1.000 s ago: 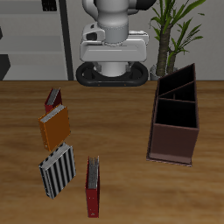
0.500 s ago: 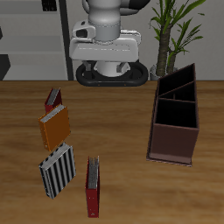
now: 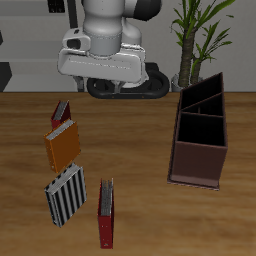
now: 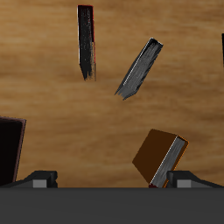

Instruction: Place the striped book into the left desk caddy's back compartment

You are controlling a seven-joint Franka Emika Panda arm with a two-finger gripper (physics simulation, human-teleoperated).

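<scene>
The striped book (image 3: 65, 195) stands upright near the table's front edge, between the orange book (image 3: 62, 145) and a dark red book (image 3: 105, 213). In the wrist view the striped book (image 4: 140, 67) shows tilted and edge-on. The left desk caddy (image 3: 200, 130) is a long dark reddish-brown box on the far side of the table from the books. Its three sections are open and empty. My gripper (image 3: 100, 78) hangs high near the robot's base, well back from the books. Its fingers (image 4: 39, 178) stand wide apart with nothing between them.
A second small dark red book (image 3: 61, 111) stands behind the orange one. The wrist view also shows the orange book (image 4: 162, 157) and the dark red book (image 4: 85, 39). A potted plant (image 3: 195, 30) stands behind the caddy.
The arm's hand has swung from above the base toward the books' side of the table and come a little lower. The books and the caddy have not moved.
</scene>
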